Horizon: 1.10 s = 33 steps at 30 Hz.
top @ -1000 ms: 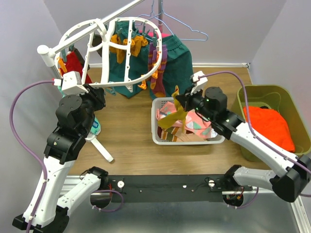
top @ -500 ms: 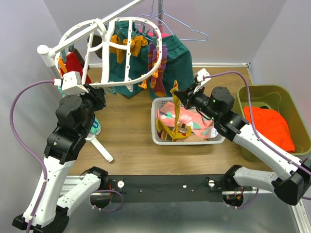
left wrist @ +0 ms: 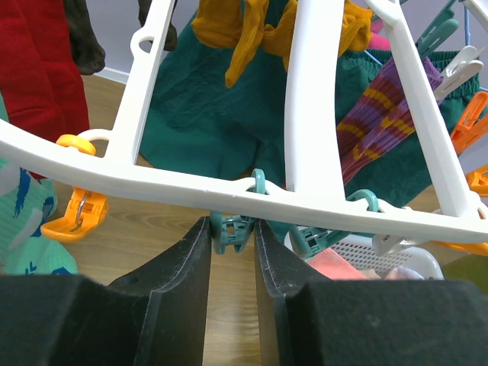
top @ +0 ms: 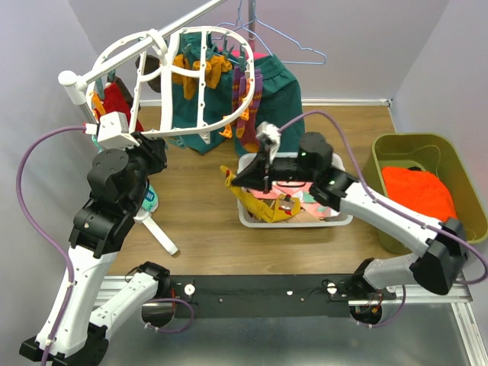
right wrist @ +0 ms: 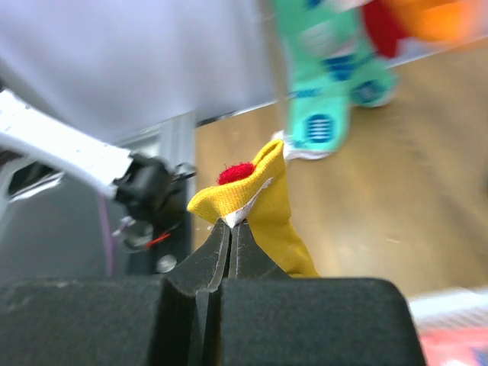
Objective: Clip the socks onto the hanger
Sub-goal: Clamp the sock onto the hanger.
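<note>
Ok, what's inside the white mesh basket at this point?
Pink and teal socks lie in the basket, and a mustard sock trails out of it, pinched in the right fingers. The right arm covers the back of it, and lower layers are hidden.

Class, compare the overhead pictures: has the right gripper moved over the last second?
Yes. The right gripper, shut on a mustard sock, has swung left, from over the white mesh basket's middle to its left rim.

Glossy white plastic hanger (left wrist: 152,181), soft cloth socks (right wrist: 267,204), matt wooden table (top: 200,207)
</note>
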Motion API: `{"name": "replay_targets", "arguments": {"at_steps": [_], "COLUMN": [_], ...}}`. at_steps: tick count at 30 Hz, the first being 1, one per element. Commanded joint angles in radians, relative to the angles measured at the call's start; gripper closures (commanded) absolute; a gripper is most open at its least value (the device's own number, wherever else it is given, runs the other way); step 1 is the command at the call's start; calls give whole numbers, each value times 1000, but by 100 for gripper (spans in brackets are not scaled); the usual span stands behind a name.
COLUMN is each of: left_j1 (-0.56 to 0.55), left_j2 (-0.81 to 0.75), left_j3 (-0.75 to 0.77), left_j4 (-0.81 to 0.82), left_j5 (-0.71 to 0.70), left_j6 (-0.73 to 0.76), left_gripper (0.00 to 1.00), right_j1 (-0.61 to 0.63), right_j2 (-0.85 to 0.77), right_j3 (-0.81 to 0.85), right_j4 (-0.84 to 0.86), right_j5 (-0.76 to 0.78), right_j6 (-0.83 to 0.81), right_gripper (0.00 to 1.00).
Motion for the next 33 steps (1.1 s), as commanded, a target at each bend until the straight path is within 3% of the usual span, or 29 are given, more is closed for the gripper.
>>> {"name": "replay_targets", "arguments": {"at_steps": [1,6,17,33], "left_j1": [5,7,5,7], "left_j2": [-5,0,-3,-16], "left_j3": [10,13,2,-10], "left_j4": [-14,-10,-3,-6], "left_j5": [30,39,64,102], "left_j6": [-15,-17,-26,-27], "left_gripper": [100,100,100,100], "right_j1": [109,203,244,244], "right_j2": [94,175,362,499], "right_j3": [59,81,154,277], "right_j4": [124,251,474,574], "right_j5": [8,213,436,496], "right_j6": [53,88,178,281], "right_gripper": [99,98,98,98]}}
